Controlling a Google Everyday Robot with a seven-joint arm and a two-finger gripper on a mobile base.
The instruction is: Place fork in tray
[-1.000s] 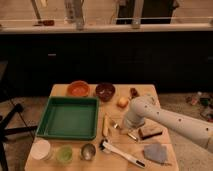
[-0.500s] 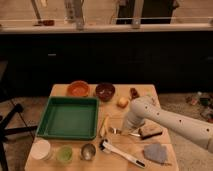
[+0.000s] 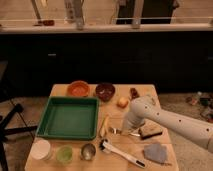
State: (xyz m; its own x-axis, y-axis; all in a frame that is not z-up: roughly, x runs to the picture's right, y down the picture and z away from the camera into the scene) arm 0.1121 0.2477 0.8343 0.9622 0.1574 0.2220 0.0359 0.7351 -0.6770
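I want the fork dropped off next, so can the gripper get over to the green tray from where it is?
Probably yes. The gripper is shut, low at the fork, close beside the tray. Only a pale yellow stick lies flat between them, so lifting should clear it.

Wooden table (image 3: pixel 60 92) seen from the front. The green tray (image 3: pixel 67 118) lies at the left. Behind it stand an orange bowl (image 3: pixel 78 89) and a dark bowl (image 3: pixel 105 91). The white arm reaches in from the right, its gripper (image 3: pixel 125 131) lowered to the tabletop with fingers closed, at the fork (image 3: pixel 116 131), beside a pale yellow stick (image 3: pixel 104 126); whether the fork is gripped cannot be told. A white-handled brush (image 3: pixel 122 153) lies nearer the front edge.
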